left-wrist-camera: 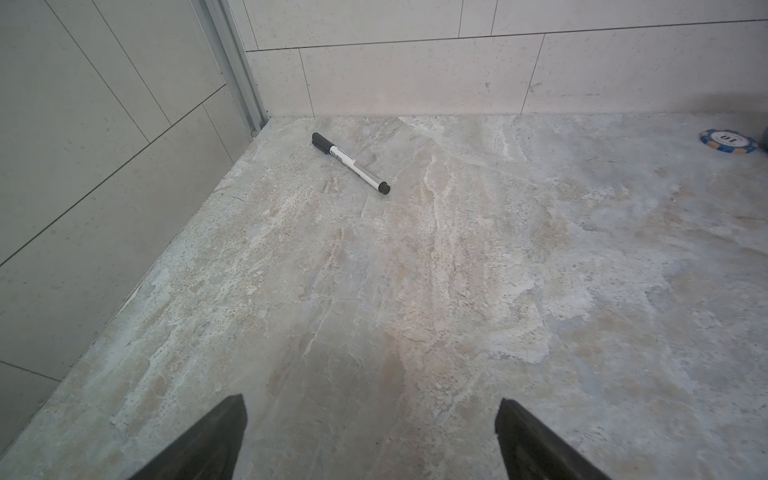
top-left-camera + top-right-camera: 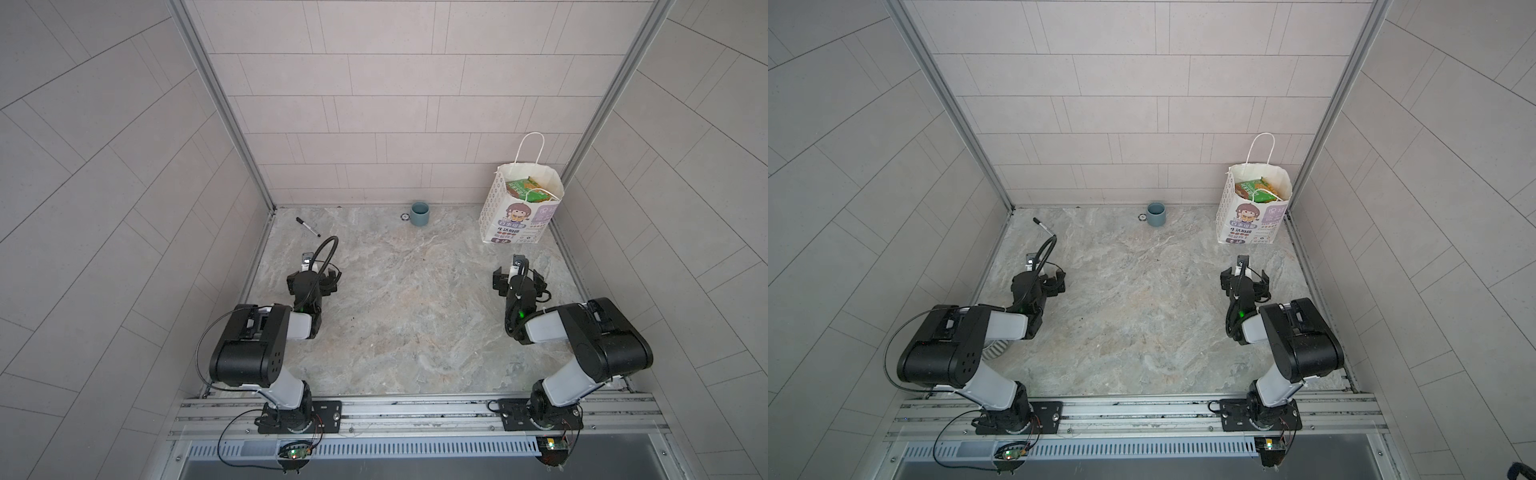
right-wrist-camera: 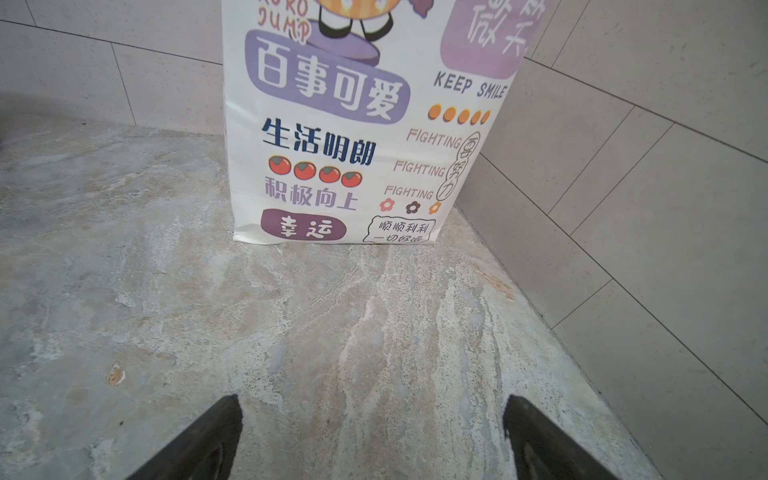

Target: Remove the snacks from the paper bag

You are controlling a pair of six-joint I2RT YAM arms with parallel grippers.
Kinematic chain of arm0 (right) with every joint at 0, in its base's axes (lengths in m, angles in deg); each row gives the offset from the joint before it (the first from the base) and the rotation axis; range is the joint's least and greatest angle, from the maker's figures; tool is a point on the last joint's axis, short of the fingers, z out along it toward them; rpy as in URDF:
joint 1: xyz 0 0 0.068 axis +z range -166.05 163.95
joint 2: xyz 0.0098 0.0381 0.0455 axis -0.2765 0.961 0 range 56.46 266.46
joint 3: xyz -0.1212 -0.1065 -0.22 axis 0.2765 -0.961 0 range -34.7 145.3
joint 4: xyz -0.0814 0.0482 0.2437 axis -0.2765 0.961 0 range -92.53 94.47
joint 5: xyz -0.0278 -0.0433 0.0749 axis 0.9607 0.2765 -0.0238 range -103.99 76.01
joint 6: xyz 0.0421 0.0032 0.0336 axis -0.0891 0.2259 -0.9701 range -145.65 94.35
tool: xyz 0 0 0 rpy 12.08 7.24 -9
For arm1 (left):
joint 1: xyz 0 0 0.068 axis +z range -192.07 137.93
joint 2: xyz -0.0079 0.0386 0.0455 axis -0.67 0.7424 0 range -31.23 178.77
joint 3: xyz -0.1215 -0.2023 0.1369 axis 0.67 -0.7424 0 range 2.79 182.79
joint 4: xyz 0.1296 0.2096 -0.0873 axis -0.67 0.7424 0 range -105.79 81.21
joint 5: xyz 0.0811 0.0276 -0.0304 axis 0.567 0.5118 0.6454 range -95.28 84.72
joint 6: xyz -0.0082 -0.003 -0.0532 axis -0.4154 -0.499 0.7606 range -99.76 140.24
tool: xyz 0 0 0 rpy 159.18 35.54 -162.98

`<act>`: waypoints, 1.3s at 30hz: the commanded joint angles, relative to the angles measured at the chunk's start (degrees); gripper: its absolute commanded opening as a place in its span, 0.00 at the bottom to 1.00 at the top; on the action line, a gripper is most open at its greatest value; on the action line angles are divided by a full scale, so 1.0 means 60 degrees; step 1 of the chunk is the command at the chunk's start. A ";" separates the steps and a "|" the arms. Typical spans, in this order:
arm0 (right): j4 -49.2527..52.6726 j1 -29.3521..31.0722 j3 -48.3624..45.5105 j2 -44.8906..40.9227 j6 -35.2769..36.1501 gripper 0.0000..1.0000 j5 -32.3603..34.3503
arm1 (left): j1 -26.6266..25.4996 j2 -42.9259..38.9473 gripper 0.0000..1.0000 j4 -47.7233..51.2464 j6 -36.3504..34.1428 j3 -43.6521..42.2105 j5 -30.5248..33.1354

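Observation:
The white paper bag [image 2: 515,220] [image 2: 1250,222] stands upright in the back right corner, its mouth open and one cord handle raised. Green and orange-yellow snacks [image 2: 525,188] [image 2: 1255,189] show inside its top. In the right wrist view only the bag's printed front [image 3: 332,124] shows, a short way ahead of my right gripper [image 3: 372,399] [image 2: 518,274], which is open and empty over the stone surface. My left gripper [image 1: 370,403] [image 2: 312,275] is open and empty too, on the left side and far from the bag.
A black marker pen [image 2: 308,227] [image 1: 351,163] lies near the back left corner. A grey-blue cup [image 2: 419,213] stands at the back wall with a poker chip [image 1: 728,141] beside it. Tiled walls close in the back and both sides.

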 commanded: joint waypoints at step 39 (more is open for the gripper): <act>0.8183 -0.0893 0.3813 -0.3712 -0.5550 0.63 -0.2429 | -0.2906 -0.1846 0.80 0.6550 0.2443 0.5822 -0.1354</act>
